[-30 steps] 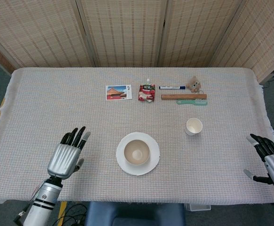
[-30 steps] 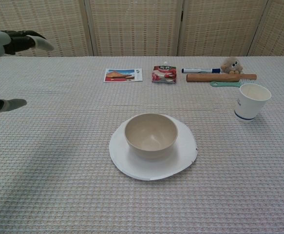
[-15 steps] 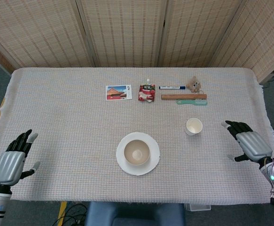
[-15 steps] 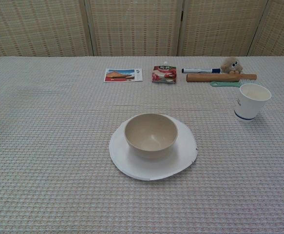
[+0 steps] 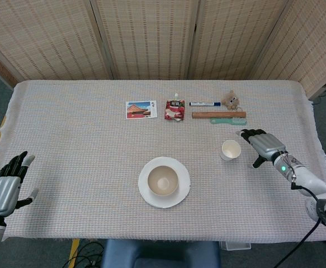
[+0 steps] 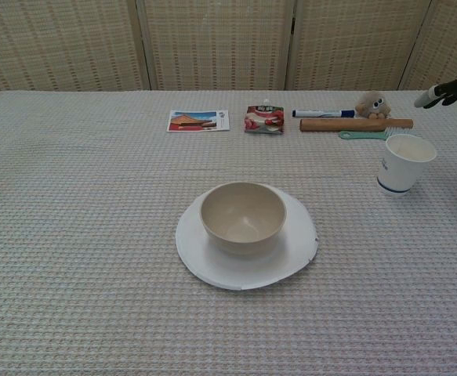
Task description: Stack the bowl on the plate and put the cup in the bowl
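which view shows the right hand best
The head view: the whole right hand shows, fingers apart, just right of the cup, holding nothing. The chest view catches only dark fingertips at its right edge.

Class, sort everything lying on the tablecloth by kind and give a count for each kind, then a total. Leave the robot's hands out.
Tableware: 3 (plate, bowl, cup)
Picture card: 1
Snack pouch: 1
Marker pen: 1
Wooden stick: 1
Green brush: 1
Small plush toy: 1
Total: 9
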